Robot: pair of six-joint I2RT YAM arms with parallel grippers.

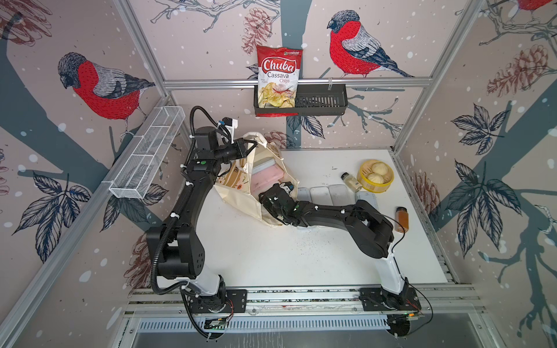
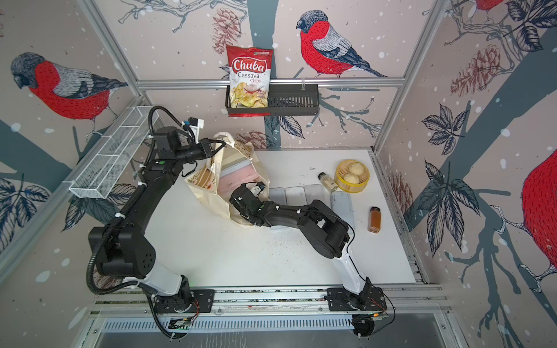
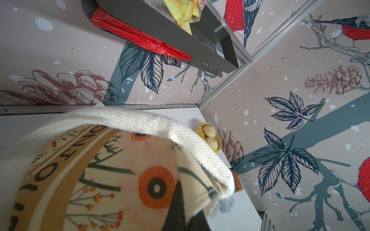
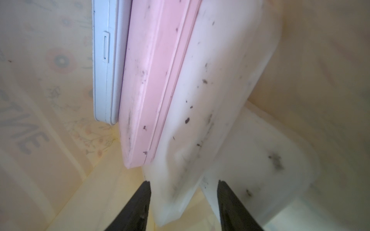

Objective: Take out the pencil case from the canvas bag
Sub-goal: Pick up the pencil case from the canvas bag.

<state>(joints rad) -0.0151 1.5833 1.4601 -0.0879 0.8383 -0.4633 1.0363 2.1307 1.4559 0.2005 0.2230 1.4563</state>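
Canvas bag (image 1: 238, 199) clamped in my left tool (image 1: 252, 145); right tool (image 4: 183, 181), apart astride the pencil case (image 4: 190, 90) corner, could slip off.

Canvas bag (image 1: 238, 199) open, pink pencil case (image 1: 266, 179) inside

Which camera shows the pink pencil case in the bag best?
The right wrist view: the pink pencil case is large and close up. Both top views show only a small pink patch inside the canvas bag. The left wrist view shows just the bag's outside.
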